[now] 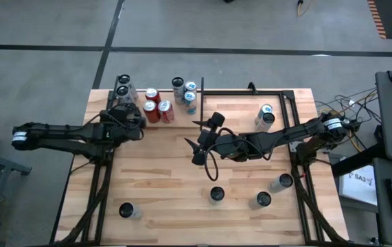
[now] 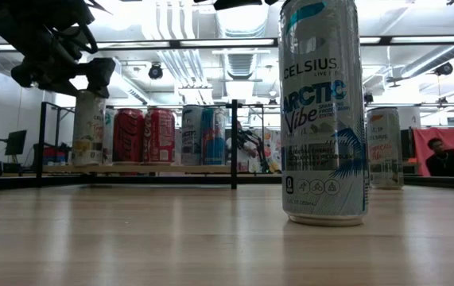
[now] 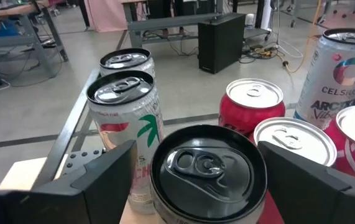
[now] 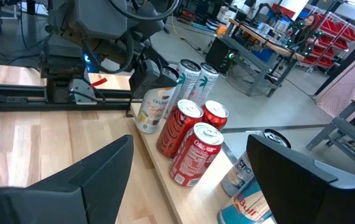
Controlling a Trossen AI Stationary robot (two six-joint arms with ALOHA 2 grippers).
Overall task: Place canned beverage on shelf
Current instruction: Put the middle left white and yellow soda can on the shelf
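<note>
Nearest the front edge of the counter, four cans stand apart from one another. One of them, a tall pale blue can, fills much of the low view.

Past them, over the middle of the counter, hangs the right end effector. Its fingers are spread wide with nothing between them. It points toward the far left corner.

Off to the right, two more cans sit close together at a bare black frame.

At the far edge on the left lies the shelf, a pale wood panel with thin black rods. It holds a cluster of cans: three red cans together, two white cans at the left end, and blue-and-silver ones toward the rod on the right.

The left end effector is at the left part of this group. Its two fingers straddle the top of a dark-lidded can. That can stands upright on the shelf, just beside the white cans and the red ones. The fingers are open: a narrow gap shows between one finger and the can, so they are not clamped on it.

Beyond the counter, a person sits in the room at the far right.
</note>
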